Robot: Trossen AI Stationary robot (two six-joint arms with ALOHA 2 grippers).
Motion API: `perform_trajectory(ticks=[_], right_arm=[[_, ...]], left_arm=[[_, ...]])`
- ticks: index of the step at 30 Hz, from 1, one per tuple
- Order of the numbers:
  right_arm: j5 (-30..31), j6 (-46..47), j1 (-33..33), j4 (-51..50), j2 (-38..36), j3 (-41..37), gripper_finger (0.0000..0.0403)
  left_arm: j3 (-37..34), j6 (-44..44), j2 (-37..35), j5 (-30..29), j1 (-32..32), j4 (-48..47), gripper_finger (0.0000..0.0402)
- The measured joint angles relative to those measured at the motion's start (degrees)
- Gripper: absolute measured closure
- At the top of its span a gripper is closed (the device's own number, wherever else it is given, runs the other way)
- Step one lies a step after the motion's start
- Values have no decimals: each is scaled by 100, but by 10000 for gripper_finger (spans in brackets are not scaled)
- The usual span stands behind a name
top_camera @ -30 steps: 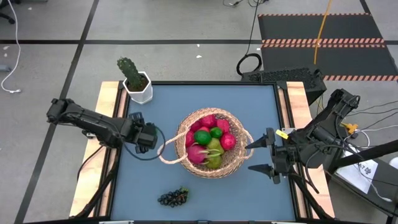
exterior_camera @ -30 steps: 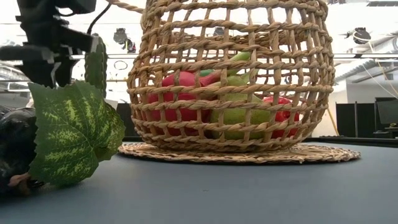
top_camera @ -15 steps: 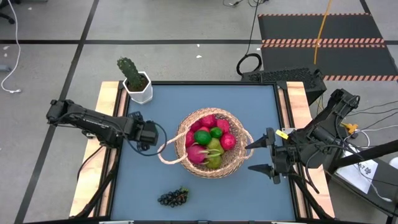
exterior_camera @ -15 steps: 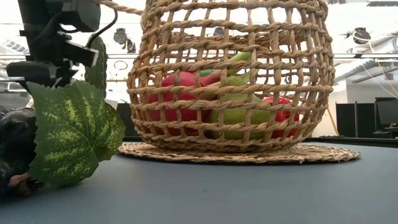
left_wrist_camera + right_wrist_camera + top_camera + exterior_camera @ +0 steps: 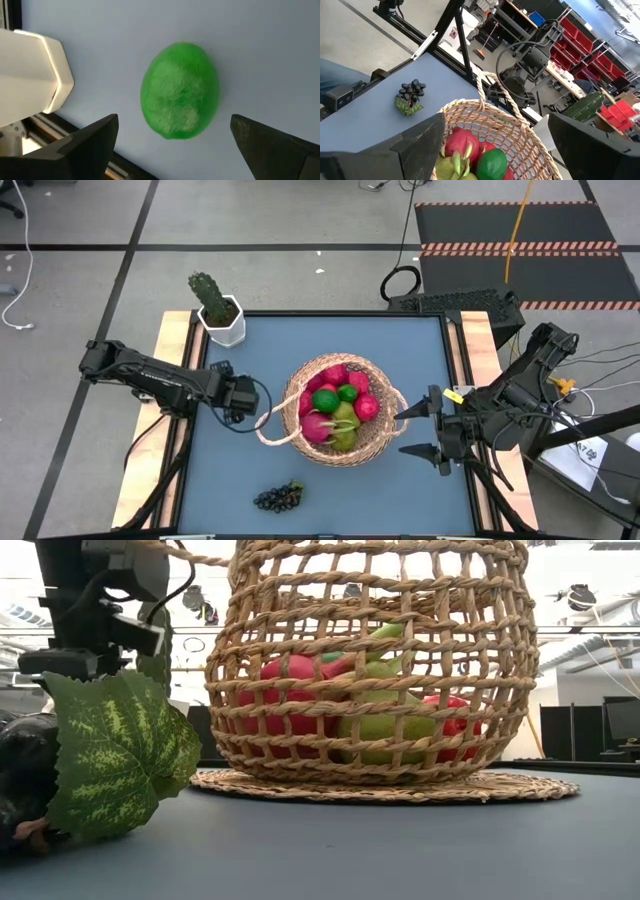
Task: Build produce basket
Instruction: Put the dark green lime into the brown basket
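Blue-grey surface fills mid-frame in the high view. At its left, the left pincer is spread wide above a green lime. Centre holds the basket of produce; grapes lie lower left. At right, the right pincer waits spread.

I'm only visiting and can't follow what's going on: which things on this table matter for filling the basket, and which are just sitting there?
Part of the job:
- round tan woven wicker basket
- red, pink and green fruit inside it
- green lime on the table, under the open left tool
- dark grape bunch

Just lying about:
- green cactus in a white pot
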Motion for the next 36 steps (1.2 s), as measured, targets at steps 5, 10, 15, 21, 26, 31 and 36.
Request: perform_trajectory(ticks=[5, 10, 15, 21, 26, 31, 36], right_arm=[[-18, 0, 0, 0, 0, 0, 55], [-20, -3, 0, 1, 0, 0, 55], [-22, -4, 0, 0, 0, 0, 55], [-21, -4, 0, 0, 0, 0, 55], [-22, -4, 0, 2, 0, -2, 55], [-22, -4, 0, 0, 2, -2, 55], [-22, -4, 0, 1, 1, -2, 55]], left_arm=[[-4, -6, 66, -12, 59, -17, 16], [-4, -12, 239, -18, 90, 25, 16], [-4, -27, 478, -115, 90, 135, 16], [1, -76, 733, -199, 90, 111, 16], [-2, -56, 893, -158, 90, 136, 16], [-2, -10, 960, -124, 92, 216, 16], [-4, 137, 1008, -44, 123, 502, 16]])
